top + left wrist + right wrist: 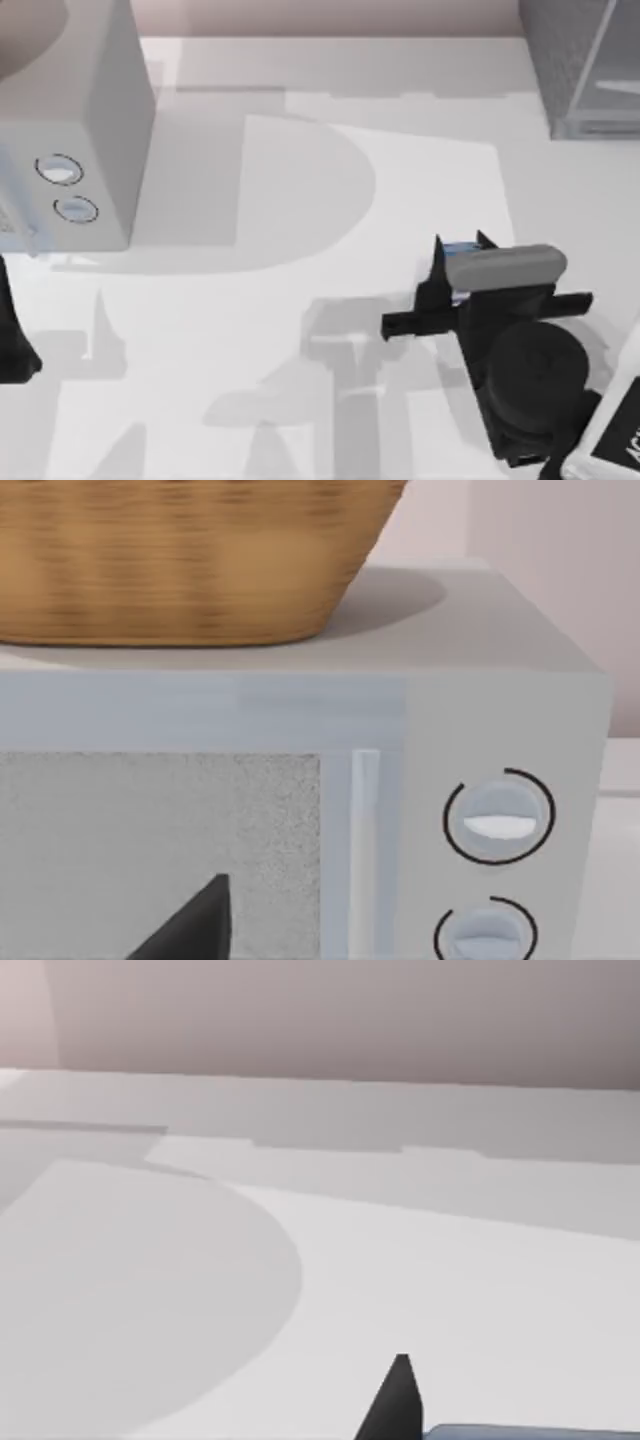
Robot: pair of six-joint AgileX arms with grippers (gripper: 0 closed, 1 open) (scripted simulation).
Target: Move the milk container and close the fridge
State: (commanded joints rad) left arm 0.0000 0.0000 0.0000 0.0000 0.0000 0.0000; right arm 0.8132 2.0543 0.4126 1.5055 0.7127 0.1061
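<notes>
The milk container (pixel 460 249) shows as a blue top between the two fingers of my right gripper (pixel 461 240), at the right of the table's middle. That gripper is shut on it from the front, and the wrist hides most of the carton. The right wrist view has one dark fingertip (pixel 400 1395) with the carton's blue edge (pixel 530 1432) right beside it. The fridge (pixel 570 70), dark grey and speckled with a pale framed door panel, stands at the back right corner, well beyond the gripper. My left arm (pixel 12 345) is parked at the left edge.
A plain light-grey box (pixel 70 130) with two round rings stands at the back left. A wicker basket (pixel 180 560) sits on top of it. The white table (pixel 300 350) stretches between the box and my right arm, crossed by shadows.
</notes>
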